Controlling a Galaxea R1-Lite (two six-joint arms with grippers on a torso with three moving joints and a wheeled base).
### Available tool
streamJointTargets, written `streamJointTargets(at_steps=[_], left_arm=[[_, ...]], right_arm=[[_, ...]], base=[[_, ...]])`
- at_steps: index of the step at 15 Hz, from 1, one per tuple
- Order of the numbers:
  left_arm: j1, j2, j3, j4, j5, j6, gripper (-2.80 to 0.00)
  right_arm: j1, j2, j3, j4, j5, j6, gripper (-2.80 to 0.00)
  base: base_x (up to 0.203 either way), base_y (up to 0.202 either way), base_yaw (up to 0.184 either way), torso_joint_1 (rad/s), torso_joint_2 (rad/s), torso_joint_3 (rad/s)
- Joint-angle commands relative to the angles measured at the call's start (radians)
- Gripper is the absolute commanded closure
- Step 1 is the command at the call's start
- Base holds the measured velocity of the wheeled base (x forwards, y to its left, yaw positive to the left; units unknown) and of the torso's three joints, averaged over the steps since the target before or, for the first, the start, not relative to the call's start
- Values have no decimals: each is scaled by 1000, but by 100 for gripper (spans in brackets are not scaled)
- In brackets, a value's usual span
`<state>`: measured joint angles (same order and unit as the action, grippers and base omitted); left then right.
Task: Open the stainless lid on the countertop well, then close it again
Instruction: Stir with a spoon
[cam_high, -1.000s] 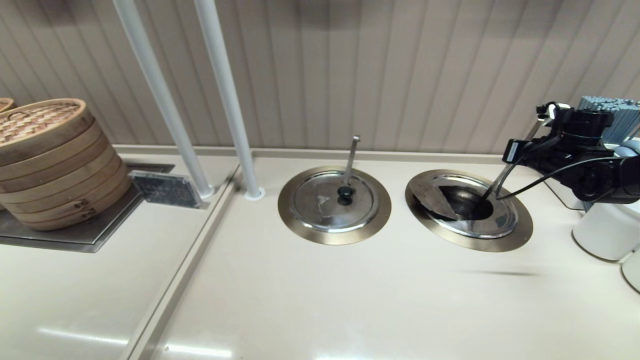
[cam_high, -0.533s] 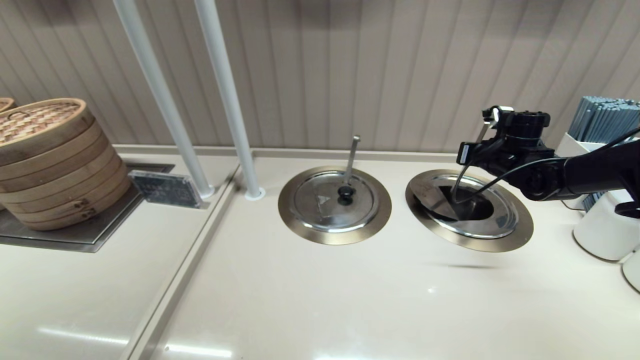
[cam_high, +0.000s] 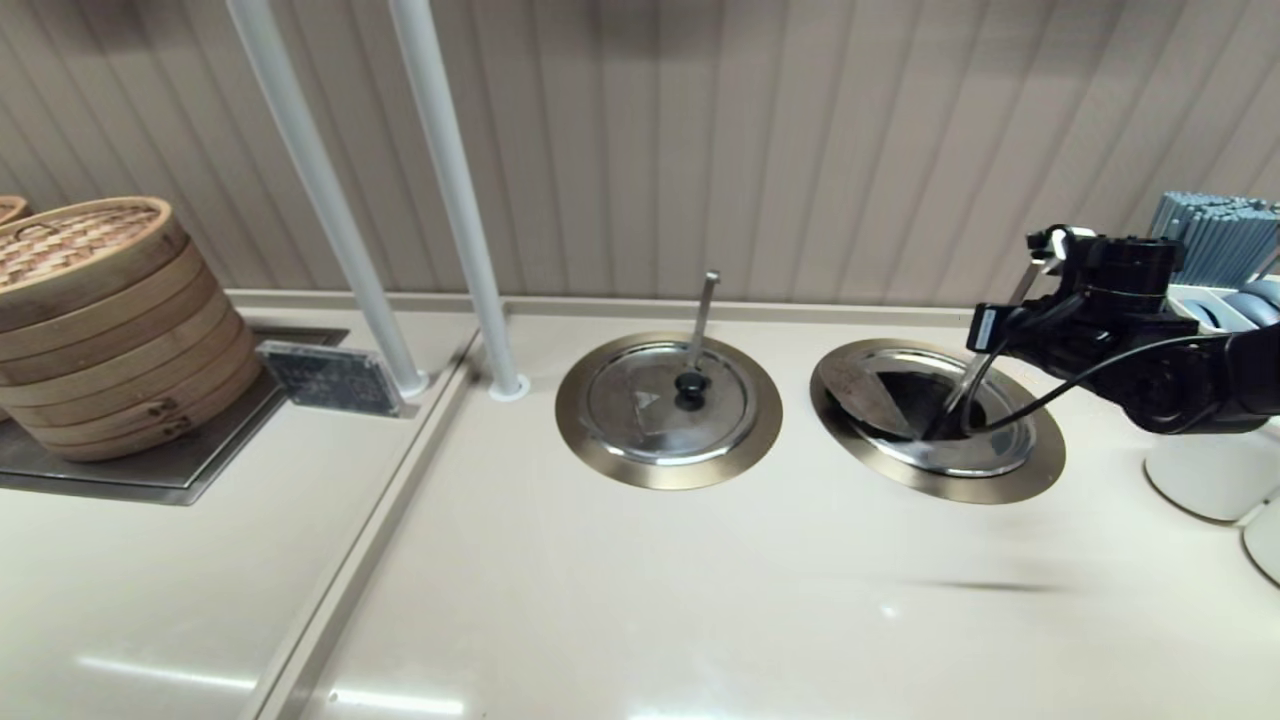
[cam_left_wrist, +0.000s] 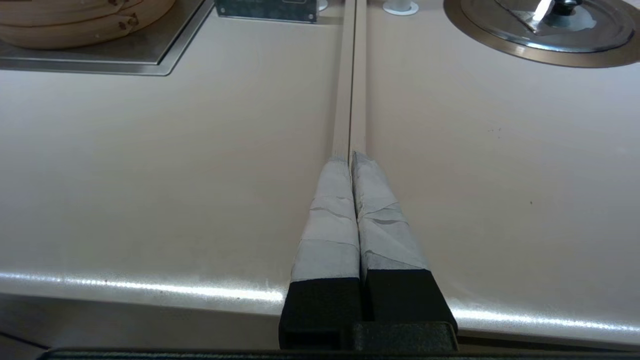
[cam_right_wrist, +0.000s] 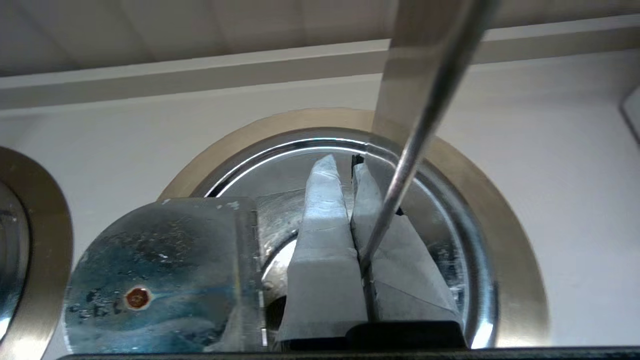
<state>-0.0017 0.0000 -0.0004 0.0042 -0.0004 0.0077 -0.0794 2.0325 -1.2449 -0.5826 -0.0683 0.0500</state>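
Observation:
The countertop well (cam_high: 925, 405) at the right shows dark inside its bronze collar (cam_high: 1040, 465). The stainless lid (cam_high: 868, 388) is open: its flap lies folded back on the left side, underside up with a rivet (cam_right_wrist: 139, 297). Its black knob is hidden. My right gripper (cam_high: 1000, 335) hovers over the well's right side, shut on the slanting ladle handle (cam_high: 968, 392), which passes between its fingers (cam_right_wrist: 325, 240) in the right wrist view. My left gripper (cam_left_wrist: 351, 157) is shut and empty, parked low over the counter's front edge, out of the head view.
The twin lid (cam_high: 640, 405) with an upright ladle handle (cam_high: 703, 315) sits closed to the left. Bamboo steamers (cam_high: 100, 320) and a small sign (cam_high: 330, 378) stand far left, two white poles (cam_high: 460, 200) behind. White containers (cam_high: 1210, 470) and a chopstick holder (cam_high: 1215, 235) crowd the right edge.
My right gripper swung left over the well with the ladle handle, then back to the right, tilting the handle with it. The lid flap stays folded open. The left arm is still.

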Motion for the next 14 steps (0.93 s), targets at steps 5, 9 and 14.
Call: streamJointTargets(at_steps=[5, 9, 14], left_arm=[[0, 0, 0, -1, 0, 0, 0], [0, 0, 0, -1, 0, 0, 0], [0, 0, 0, 0, 0, 0, 0]], right_arm=[[-28, 89, -154, 5, 13, -2, 0], [19, 210, -318, 54, -38, -8, 0], [33, 223, -326, 92, -45, -13, 0]], base=[[0, 0, 0, 0, 0, 0], [0, 0, 0, 0, 0, 0], [0, 0, 0, 0, 0, 0]])
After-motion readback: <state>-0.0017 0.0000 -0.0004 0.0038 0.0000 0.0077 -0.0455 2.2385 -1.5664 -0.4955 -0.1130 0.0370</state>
